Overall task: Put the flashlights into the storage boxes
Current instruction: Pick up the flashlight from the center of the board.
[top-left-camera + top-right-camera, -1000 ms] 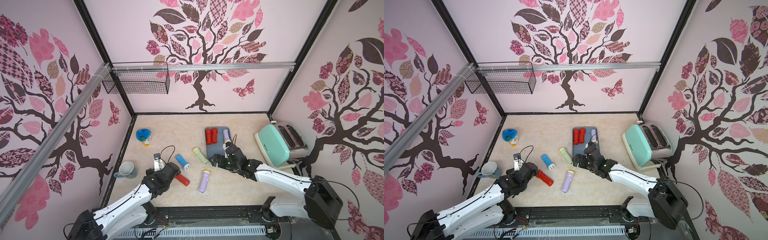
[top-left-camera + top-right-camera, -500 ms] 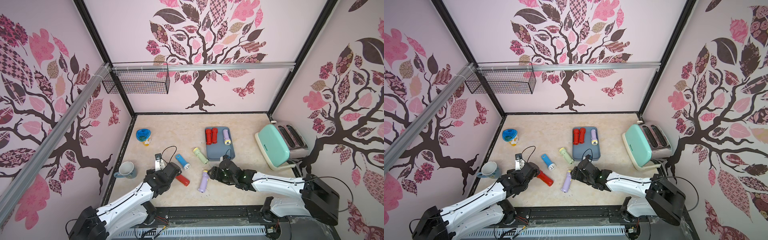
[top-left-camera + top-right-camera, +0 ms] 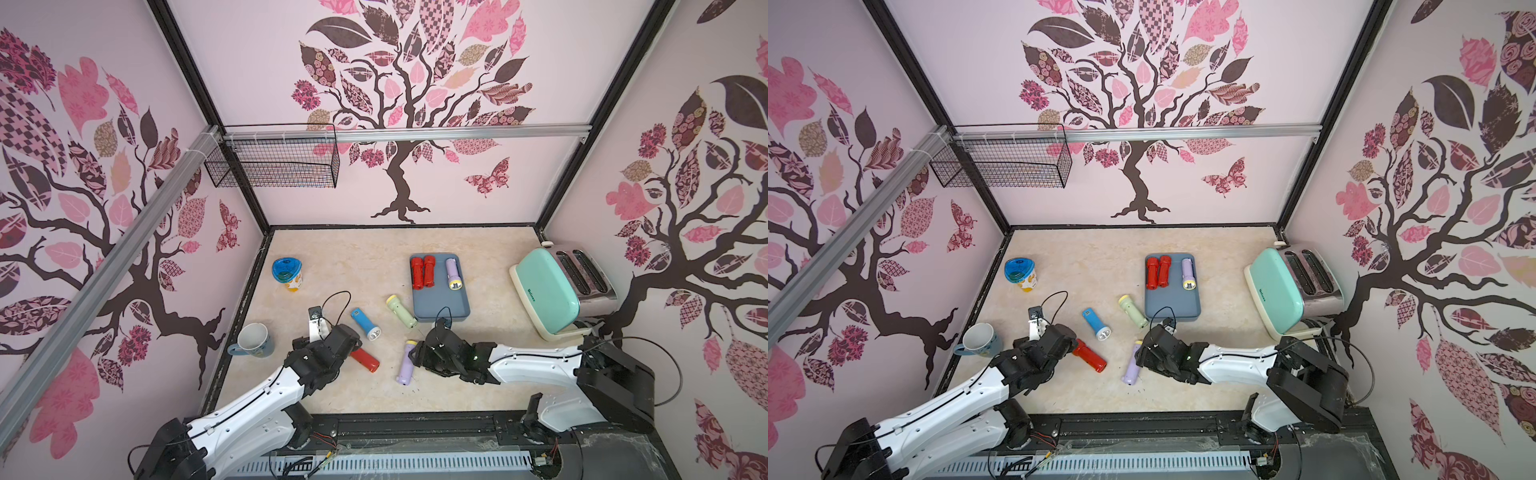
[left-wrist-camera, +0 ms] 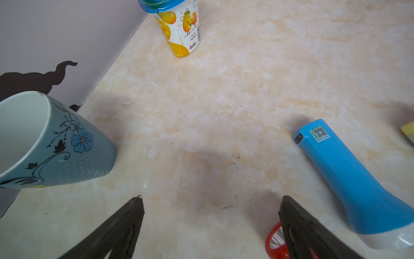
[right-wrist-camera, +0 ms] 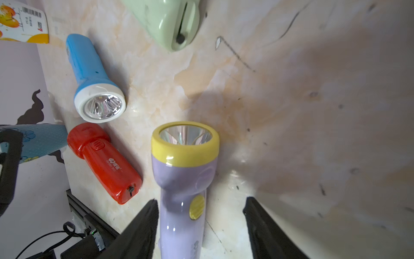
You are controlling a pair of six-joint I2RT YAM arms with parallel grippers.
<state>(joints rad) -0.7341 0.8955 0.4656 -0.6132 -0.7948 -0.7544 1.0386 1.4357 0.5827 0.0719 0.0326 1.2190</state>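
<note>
Pale pink walls (image 3: pixel 257 62) carry dark tree decals with pink patterned leaves. A beige marbled floor (image 3: pixel 357 257) lies below. A black wire basket (image 3: pixel 274 166) hangs under a silver aluminium rail (image 3: pixel 457 133).

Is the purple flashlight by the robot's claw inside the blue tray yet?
Out. The purple flashlight lies on the table, apart from the tray and nearer the robot.

Glossy smooth plastic on lilac flashlight (image 5: pixel 181 179) and red flashlight (image 5: pixel 105 163); bench (image 4: pixel 224 89) smooth marble-look surface, dark scuffs; mug (image 4: pixel 74 157) glazed ceramic, finely dimpled lower wall; toaster (image 3: pixel 548 291) satin mint shell, brushed metal top; wire basket (image 3: pixel 274 170) matt black metal.
</note>
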